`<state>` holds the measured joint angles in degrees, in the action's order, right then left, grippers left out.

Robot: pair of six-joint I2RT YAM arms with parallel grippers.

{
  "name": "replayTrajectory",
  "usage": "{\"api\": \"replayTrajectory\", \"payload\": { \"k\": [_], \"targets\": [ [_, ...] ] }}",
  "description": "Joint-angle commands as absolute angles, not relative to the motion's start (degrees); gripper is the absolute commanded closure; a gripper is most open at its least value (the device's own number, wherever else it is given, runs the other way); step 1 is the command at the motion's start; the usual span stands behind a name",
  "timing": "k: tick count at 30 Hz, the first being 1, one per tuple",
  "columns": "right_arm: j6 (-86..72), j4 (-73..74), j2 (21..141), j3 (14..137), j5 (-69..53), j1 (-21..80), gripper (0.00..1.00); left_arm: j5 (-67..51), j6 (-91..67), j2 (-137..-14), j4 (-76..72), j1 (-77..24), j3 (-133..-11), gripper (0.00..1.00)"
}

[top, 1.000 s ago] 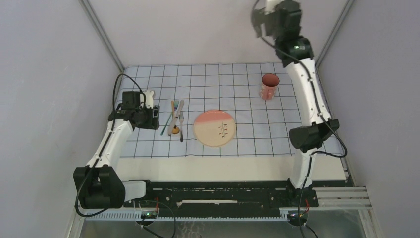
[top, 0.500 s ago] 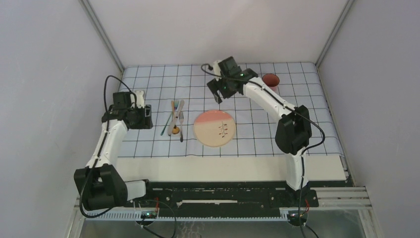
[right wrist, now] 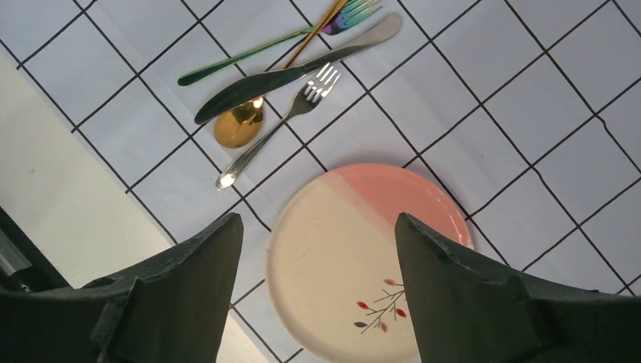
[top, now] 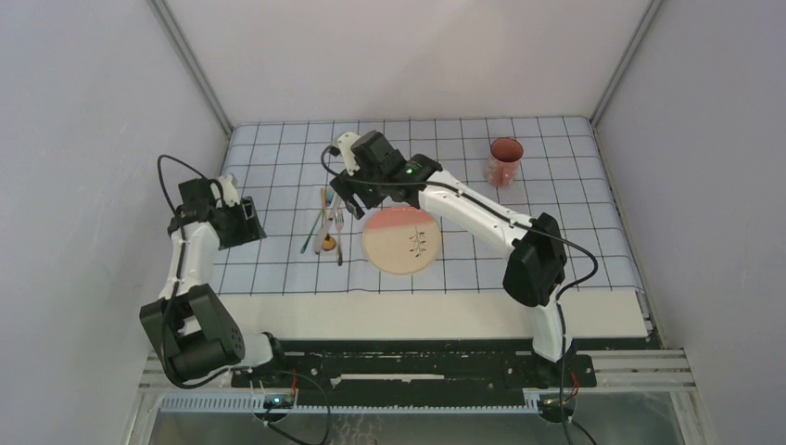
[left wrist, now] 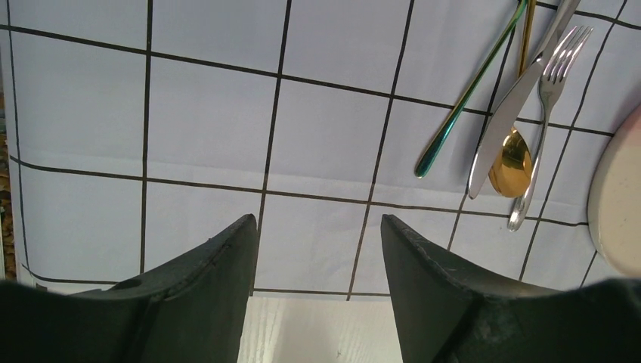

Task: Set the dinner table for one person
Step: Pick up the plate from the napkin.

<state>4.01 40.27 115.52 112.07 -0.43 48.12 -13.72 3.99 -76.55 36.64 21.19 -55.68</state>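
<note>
The cream-white dinner table (top: 417,315) carries a pale-blue gridded cloth (top: 556,213). On the cloth lie a pink-and-cream plate (top: 400,239), a heap of cutlery (top: 326,222) to its left, and a red mug (top: 503,161) at the back right. My right gripper (top: 355,199) hovers open between cutlery and plate. In its wrist view the plate (right wrist: 340,227) shows between the fingers of the right gripper (right wrist: 317,219), beyond it a knife (right wrist: 287,76), fork (right wrist: 280,128) and gold spoon (right wrist: 236,128). My left gripper (top: 248,225) hangs open and empty, left of the cutlery.
In the left wrist view the left gripper (left wrist: 317,219) is over the cloth's near edge, with bare table (left wrist: 317,333) below. A green-handled utensil (left wrist: 469,91), knife (left wrist: 508,113) and fork (left wrist: 544,113) lie at upper right. Grey walls enclose three sides.
The right arm swung down from high at the back right to over the cutlery and plate, its jaws narrowing slightly. The left arm drew back to the left, away from the cutlery.
</note>
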Motion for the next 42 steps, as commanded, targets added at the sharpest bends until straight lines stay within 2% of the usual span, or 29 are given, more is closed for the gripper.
{"api": "replayTrajectory", "payload": {
  "k": [1, 5, 10, 15, 19, 24, 29, 31, 42],
  "targets": [
    [3.3, 39.7, 116.3, 113.0, 3.3, 48.7, 0.18, -14.4, 5.3, -71.7, 34.9, 21.1, -52.9, 0.34],
    [4.6, 38.4, 114.9, 108.9, 5.4, 46.9, 0.20, -14.9, 6.7, -69.3, 36.4, 21.0, -52.7, 0.34],
    [5.5, 33.8, 110.6, 97.9, 7.8, 42.7, 0.22, -14.5, 8.4, -69.6, 39.5, 21.1, -53.2, 0.34],
    [1.9, 32.3, 104.6, 87.9, 2.8, 33.2, 0.26, -12.0, 8.7, -68.2, 40.3, 21.0, -52.7, 0.34],
    [2.0, 30.0, 100.5, 81.5, 4.1, 31.3, 0.29, -9.8, 9.7, -67.9, 41.2, 18.8, -52.6, 0.33],
    [0.5, 30.0, 97.9, 78.0, -0.3, 30.0, 0.29, -7.5, 10.1, -70.6, 42.1, 18.7, -52.3, 0.34],
    [-2.0, 28.7, 97.4, 74.3, -8.7, 28.3, 0.34, -12.6, 9.7, -68.5, 45.8, 18.3, -54.6, 0.34],
    [-1.9, 27.3, 97.0, 72.6, -8.5, 28.0, 0.35, -13.2, 9.8, -67.3, 47.0, 17.4, -56.0, 0.34],
    [-4.5, 16.3, 95.3, 63.7, -11.6, 23.7, 0.36, -18.4, 4.9, -66.9, 44.2, 5.8, -58.2, 0.34]
  ]
}}
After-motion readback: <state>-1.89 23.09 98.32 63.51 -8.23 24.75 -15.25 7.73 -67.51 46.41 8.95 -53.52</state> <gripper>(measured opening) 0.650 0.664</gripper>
